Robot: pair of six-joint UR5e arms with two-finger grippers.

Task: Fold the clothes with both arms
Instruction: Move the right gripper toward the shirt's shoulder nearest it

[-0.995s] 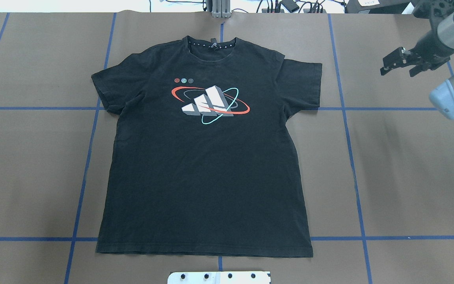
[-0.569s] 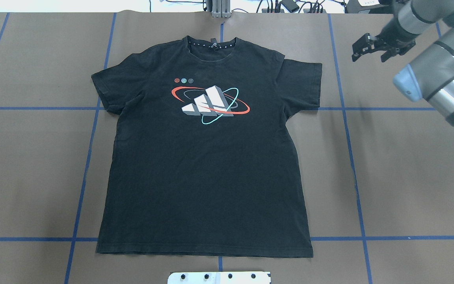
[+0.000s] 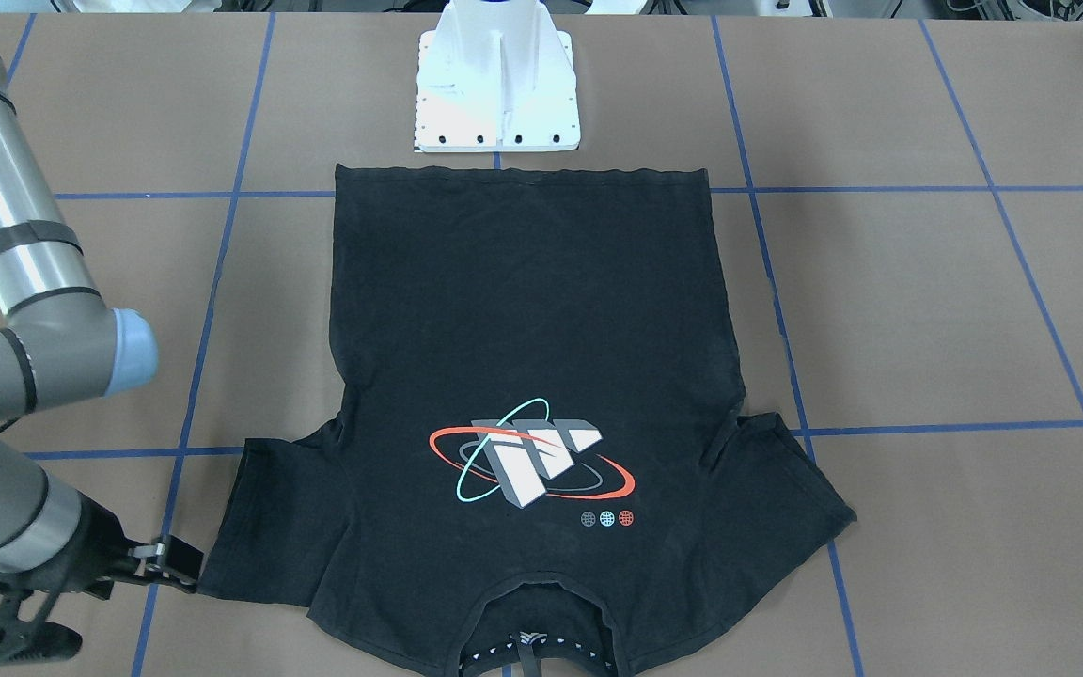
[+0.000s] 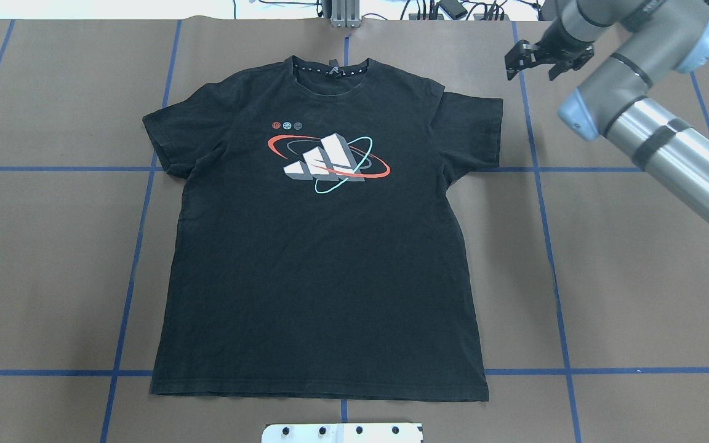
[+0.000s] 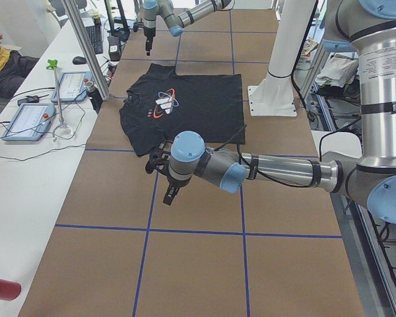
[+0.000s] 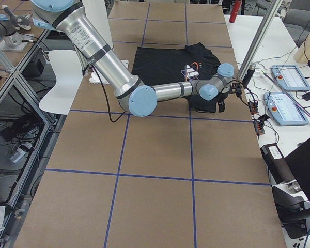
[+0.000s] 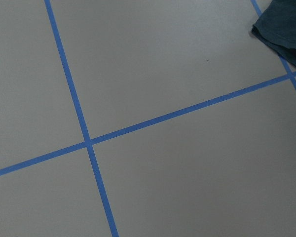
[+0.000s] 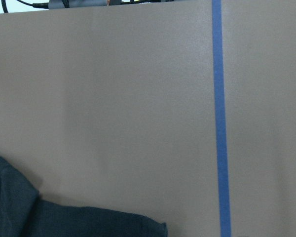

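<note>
The right tool hangs with its two black fingers spread apart over the far right of the counter. It is just off the outer corner of the sleeve on the robot's right (from across the counter one fingertip looks almost at the sleeve's edge, though I can't tell whether it touches). The left tool shows properly only from the room's end, high over bare counter a little off the other sleeve. Its fingers are apart.

The brown counter is ruled into big squares by blue tape. The right arm, silver with light blue caps, slants in across the counter's right half, well to the side of the shirt's body. On the middle of the counter the black T-shirt lies flat and face up with both short sleeves spread. Its hem is toward the white pedestal and its collar is at the far side.

On the chest sits the print, white-grey blocks ringed by red and teal ovals. Three small dots sit just above it, toward the collar.
</note>
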